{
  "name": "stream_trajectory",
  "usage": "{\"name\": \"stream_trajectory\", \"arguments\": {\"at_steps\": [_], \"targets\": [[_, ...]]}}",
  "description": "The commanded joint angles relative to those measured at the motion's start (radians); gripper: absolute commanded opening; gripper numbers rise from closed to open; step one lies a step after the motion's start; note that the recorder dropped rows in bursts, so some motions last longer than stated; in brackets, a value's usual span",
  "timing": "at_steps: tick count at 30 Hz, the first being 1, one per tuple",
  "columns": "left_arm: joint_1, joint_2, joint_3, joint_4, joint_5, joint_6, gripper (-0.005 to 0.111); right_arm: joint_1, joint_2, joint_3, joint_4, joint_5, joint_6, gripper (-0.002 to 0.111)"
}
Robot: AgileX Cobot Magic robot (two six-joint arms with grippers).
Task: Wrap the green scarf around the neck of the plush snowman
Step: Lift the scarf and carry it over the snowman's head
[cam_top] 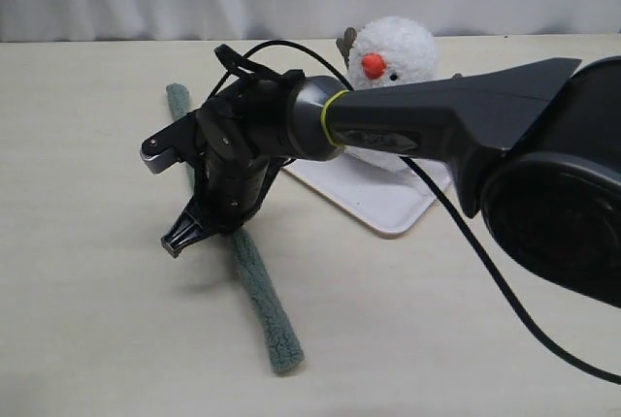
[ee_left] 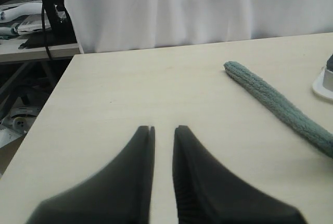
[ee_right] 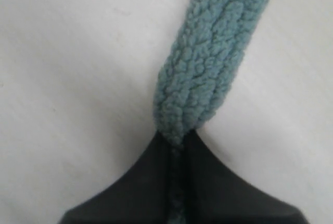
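White flat tray, smooth, rounded corners, thin tan rim. On it sits the plush snowman: fluffy white, orange nose, dark bead eye, brown twig arm beside the head. The snowman's neck and body are hidden behind the right arm, can't tell more.

The green scarf is off the tray, on the pale wood-grain desk just to the tray's left in the exterior view. It lies flat and straight, a long narrow strip of fuzzy ribbed knit, sage green, rounded ends.

The right hand is down at the scarf's middle, beside the tray, its black fingers pinched tight on the knit.

The left hand has black tapered fingers nearly together with a thin slit between, holding nothing. It is over bare desk, farther from the tray than the scarf.
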Motion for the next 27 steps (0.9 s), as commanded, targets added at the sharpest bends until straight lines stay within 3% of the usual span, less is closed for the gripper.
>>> {"name": "stream_trajectory", "arguments": {"at_steps": [1, 11, 19, 27], "targets": [[0.005, -0.002, 0.003, -0.005, -0.008, 0.003, 0.014, 0.001, -0.053, 0.002, -0.014, 0.080, -0.052, 0.004], [0.005, -0.002, 0.003, -0.005, -0.008, 0.003, 0.014, 0.001, -0.374, 0.002, -0.141, 0.200, -0.052, 0.004], [0.005, -0.002, 0.003, -0.005, -0.008, 0.003, 0.014, -0.027, -0.574, 0.002, -0.453, 0.349, 0.128, 0.004], [0.005, -0.002, 0.003, -0.005, -0.008, 0.003, 0.014, -0.244, -0.511, 0.002, -0.398, 0.082, 0.245, 0.004]]}}
